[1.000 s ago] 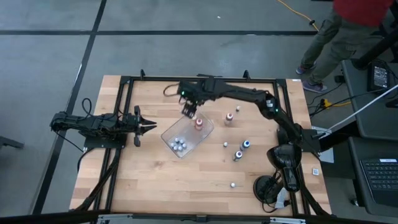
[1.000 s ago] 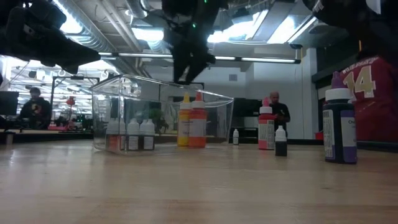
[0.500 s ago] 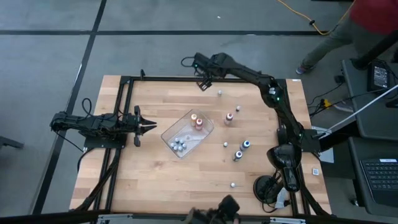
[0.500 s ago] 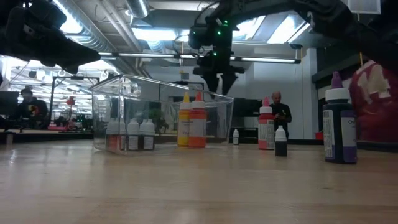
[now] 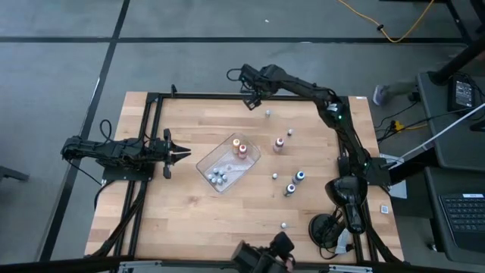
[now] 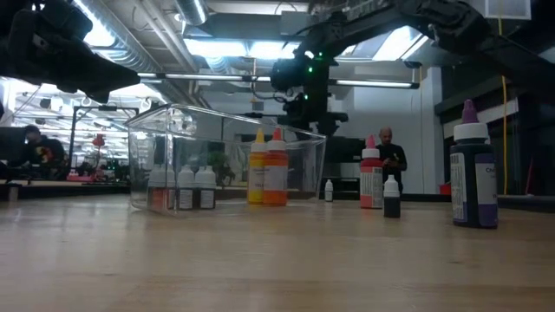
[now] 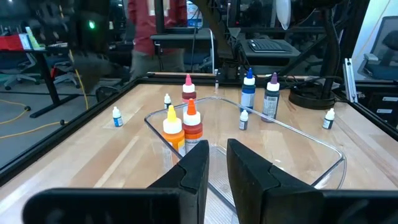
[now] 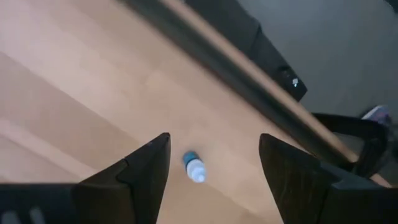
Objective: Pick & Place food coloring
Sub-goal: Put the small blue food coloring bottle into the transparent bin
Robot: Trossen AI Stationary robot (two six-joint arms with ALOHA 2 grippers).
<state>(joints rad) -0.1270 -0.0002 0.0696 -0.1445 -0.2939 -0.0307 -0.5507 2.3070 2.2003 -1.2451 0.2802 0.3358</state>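
Nearest of all, a lone tiny pale bottle point(image 5: 284, 224) of food coloring stands on the wooden table point(image 5: 182, 220), close to the near edge and right of centre. A little farther in, a purple-capped bottle point(image 5: 290, 189) and a blue-capped bottle point(image 5: 300, 176) stand near each other, with another tiny bottle point(image 5: 274, 176) just to their left.

At mid-table sits the clear plastic tray point(image 5: 246, 163), turned at an angle. Its nearer end holds a cluster of small pale bottles point(image 5: 218, 177); its farther end holds a yellow bottle point(image 5: 236, 142) and an orange bottle point(image 5: 242, 150), both upright and side by side.

The left gripper point(image 5: 182, 154) waits left of the tray, apart from it and pointing toward it, its fingers point(image 7: 198, 163) pressed together on nothing.

Right of the tray's far end stands a red-capped bottle point(image 5: 279, 144), and a smaller bottle point(image 5: 289, 133) just beyond that.

Farther still, alone on bare wood, is a tiny blue-bodied bottle point(image 5: 267, 114). The right gripper point(image 5: 250, 102) hangs over the table's far edge, just left of that bottle and above it. Its fingers point(image 8: 146, 168) are spread and empty; in the right wrist view the blue-bodied bottle shows between them, down on the table and untouched.

Beyond the table, the low view shows a person point(image 6: 388, 156) far back in the room.
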